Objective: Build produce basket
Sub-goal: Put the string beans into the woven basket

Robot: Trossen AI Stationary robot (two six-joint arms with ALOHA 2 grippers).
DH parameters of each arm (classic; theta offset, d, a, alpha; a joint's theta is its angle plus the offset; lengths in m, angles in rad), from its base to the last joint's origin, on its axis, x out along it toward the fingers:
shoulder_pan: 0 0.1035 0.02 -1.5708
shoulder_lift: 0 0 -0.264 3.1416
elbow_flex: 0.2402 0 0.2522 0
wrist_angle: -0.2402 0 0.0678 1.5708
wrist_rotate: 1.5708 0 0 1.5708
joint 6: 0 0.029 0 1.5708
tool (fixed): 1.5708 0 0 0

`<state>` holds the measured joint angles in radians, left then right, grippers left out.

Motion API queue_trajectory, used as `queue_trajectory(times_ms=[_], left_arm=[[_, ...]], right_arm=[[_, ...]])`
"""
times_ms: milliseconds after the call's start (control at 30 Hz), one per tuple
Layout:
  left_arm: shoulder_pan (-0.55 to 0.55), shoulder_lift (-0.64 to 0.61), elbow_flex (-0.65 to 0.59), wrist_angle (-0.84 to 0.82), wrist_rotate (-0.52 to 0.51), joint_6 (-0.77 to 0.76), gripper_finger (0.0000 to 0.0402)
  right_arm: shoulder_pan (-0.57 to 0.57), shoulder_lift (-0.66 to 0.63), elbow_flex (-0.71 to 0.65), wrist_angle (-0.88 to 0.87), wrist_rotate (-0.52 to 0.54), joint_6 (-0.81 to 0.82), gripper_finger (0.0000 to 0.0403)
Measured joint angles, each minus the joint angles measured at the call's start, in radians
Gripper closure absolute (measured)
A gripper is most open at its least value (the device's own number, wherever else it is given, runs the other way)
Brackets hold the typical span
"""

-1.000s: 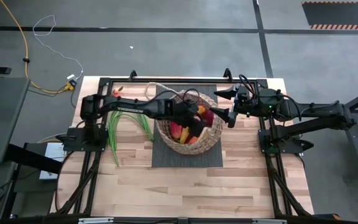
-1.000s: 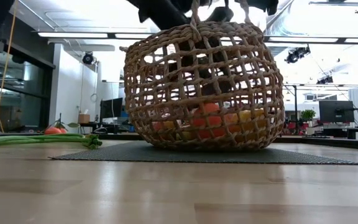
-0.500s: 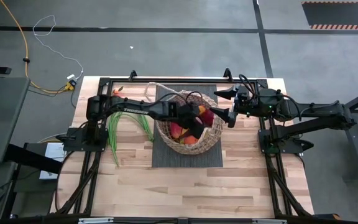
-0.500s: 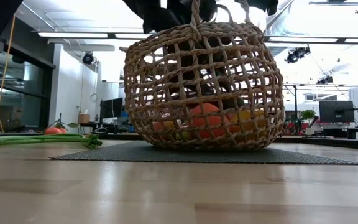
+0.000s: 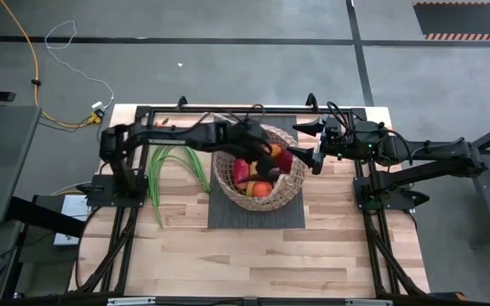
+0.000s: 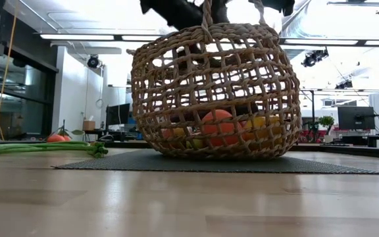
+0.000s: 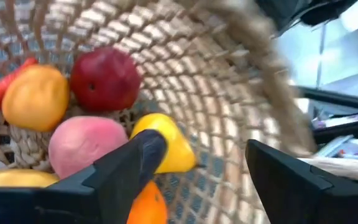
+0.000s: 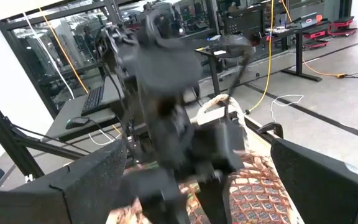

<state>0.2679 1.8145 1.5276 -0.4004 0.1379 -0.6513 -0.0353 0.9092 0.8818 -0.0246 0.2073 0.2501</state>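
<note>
Left hand (image 5: pixel 258 150) is held open and empty above the basket (image 5: pixel 289 191), where most produce (image 7: pixel 95 143) lies below it. Green bean stalks (image 5: pixel 167 161), beside on the worktop (image 5: pixel 253 255), seem light and limp, best gripped mid-bundle. Right hand (image 5: pixel 316 161) is open at the rim.

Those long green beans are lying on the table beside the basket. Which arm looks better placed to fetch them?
Probably the left. The green beans lie on its side of the basket, and the left gripper is open and empty above it. The right gripper waits at the basket's opposite rim.
</note>
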Motion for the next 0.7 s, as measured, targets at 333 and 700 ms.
queue_trajectory(times_ms=[333, 700], left_arm=[[-0.030, -0.201, 0.000, -0.185, -0.109, 0.065, 0.0126], [-0.270, -0.520, -0.070, -0.622, -0.522, -0.085, 0.0126]], right_arm=[[0.000, 0.000, 0.000, 0.000, 0.000, 0.002, 0.0015], [0.000, 0.000, 0.000, -0.001, 0.000, 0.012, 0.0015]])
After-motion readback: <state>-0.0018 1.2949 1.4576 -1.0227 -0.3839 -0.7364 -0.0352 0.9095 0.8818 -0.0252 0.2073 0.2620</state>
